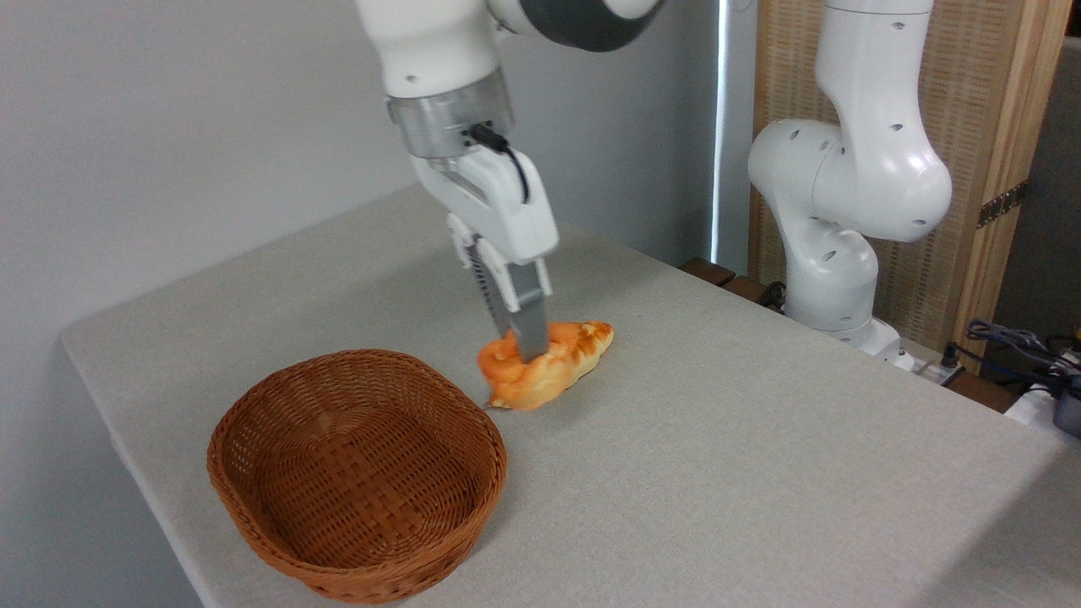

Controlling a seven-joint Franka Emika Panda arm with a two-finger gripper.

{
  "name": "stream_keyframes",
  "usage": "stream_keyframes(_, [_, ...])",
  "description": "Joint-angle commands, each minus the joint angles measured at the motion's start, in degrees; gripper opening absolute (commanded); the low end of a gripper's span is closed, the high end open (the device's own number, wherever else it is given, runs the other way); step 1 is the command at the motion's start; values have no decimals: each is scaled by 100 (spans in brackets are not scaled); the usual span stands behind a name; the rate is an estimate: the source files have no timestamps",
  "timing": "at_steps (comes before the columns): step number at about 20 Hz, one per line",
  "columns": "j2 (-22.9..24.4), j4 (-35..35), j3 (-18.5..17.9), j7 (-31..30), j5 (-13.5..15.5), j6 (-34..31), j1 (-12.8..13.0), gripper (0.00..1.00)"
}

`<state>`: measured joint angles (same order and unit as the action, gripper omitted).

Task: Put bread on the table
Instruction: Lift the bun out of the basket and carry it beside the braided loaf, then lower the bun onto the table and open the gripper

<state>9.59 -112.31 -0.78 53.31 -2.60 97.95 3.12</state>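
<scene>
The gripper (517,346) comes down from the upper left, tilted, w/ its fingers (530,325) reaching onto the bread (517,378). One grey finger is clearly seen in front, pressed against the top of the bun; the other is hidden behind it, so the fingers look closed on the bread, approx. at its lumpy top.

The bread is golden-orange w/ paler sides. I cannot tell how high it is over the table (760,439), or if the bottom touches the cloth. It is outside the basket (355,473), just beside the basket's upper right rim, not touching it.

Directly behind the bread, to the right, lies a longer loaf (583,339), braided and same colour. It touches the bread or overlaps it from this view; the border btw. the two is hard to see.

The basket is brown wicker, oval, standing upright near the front left edge of the table. Nothing is seen inside.

The arm's base (844,253) stands at the far right side, beyond the table edge. Some cables (1013,342) are at the right border.
</scene>
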Motion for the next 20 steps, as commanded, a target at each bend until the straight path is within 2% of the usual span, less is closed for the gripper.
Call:
stream_keyframes(1, [386, -660, -151, 338, -65, 119, 48, 66])
stream_keyframes(3, [342, -722, -151, 338, -74, 119, 48, 76])
stream_keyframes(6, [228, -740, -151, 347, -74, 119, 48, 84])
stream_keyframes(13, [-115, -740, -98, 338, -91, 128, 74, 87])
stream_keyframes(15, [-159, -740, -89, 338, -179, 128, 92, 89])
stream_keyframes(17, [-194, -723, -81, 338, -241, 137, 101, 98])
stream_keyframes(20, [-185, -661, -81, 338, -223, 128, 92, 100])
